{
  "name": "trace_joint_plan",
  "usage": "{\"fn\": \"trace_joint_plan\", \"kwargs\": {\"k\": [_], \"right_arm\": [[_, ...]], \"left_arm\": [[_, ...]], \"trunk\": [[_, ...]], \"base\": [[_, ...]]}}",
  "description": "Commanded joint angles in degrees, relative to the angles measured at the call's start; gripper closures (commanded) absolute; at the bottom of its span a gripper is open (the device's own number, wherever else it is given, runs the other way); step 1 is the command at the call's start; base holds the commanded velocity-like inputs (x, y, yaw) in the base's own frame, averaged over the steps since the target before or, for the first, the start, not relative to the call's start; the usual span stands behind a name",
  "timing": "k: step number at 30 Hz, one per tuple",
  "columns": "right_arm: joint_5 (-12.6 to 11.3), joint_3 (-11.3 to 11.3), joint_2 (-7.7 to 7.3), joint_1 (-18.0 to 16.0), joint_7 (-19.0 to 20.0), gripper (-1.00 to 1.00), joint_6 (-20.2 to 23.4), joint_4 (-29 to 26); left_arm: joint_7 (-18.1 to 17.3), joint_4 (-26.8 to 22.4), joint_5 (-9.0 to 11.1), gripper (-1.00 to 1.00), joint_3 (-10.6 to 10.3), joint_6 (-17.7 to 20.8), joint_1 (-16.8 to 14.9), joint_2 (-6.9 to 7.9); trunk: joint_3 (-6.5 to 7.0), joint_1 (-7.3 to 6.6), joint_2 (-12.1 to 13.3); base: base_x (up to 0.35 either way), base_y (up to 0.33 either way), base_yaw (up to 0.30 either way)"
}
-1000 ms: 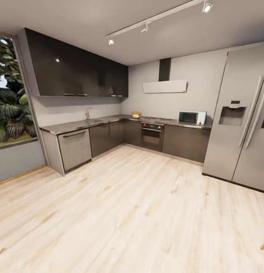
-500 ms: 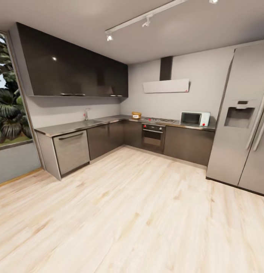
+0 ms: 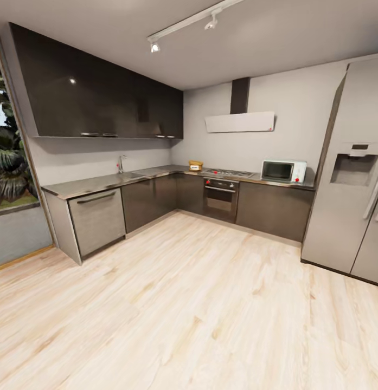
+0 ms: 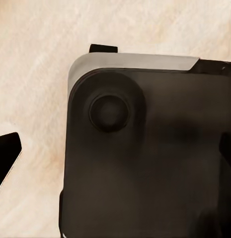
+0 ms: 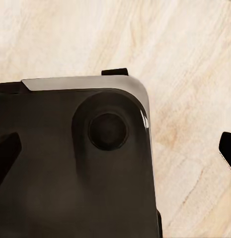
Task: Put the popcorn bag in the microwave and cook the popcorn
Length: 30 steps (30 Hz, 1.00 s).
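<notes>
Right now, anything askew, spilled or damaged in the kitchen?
Nothing stands out. The popcorn bag sits upright on the countertop left of the hob; the microwave stands squarely, door shut. Cabinet fronts closed, floor unspilled.

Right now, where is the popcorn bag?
In the head view the popcorn bag sits on the countertop at the far corner, just left of the gas hob, with the microwave farther right.

Both wrists hang over the dark base, left hand and right hand spread open.
</notes>
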Motion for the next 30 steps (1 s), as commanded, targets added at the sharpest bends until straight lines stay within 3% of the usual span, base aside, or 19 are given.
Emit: {"fn": "trace_joint_plan", "kwargs": {"k": [1, 15, 22, 30], "right_arm": [[-0.49, -0.08, 0.00, -0.04, 0.10, -1.00, -0.34, 0.11], [-0.51, -0.08, 0.00, -0.04, 0.10, -1.00, -0.34, 0.11], [-0.51, -0.08, 0.00, -0.04, 0.10, -1.00, -0.34, 0.11], [-0.59, -0.08, 0.00, -0.04, 0.10, -1.00, -0.34, 0.11]], "left_arm": [[-0.22, -0.02, 0.57, -1.00, 0.06, -0.08, -0.01, 0.01], [-0.22, -0.03, 0.57, -1.00, -0.03, -0.39, 0.00, 0.01], [-0.22, -0.18, 0.60, -1.00, -0.03, -0.63, 0.01, 0.01], [-0.30, -0.61, 1.33, -1.00, 0.55, -0.66, -0.01, 0.09]], "trunk": [[-0.04, 0.04, -0.02], [-0.04, 0.04, -0.02], [-0.04, 0.04, -0.02], [-0.04, 0.04, -0.02]], "base": [[0.332, 0.000, 0.000], [0.332, 0.000, -0.049], [0.314, 0.000, -0.232], [0.027, 0.000, -0.286]]}}
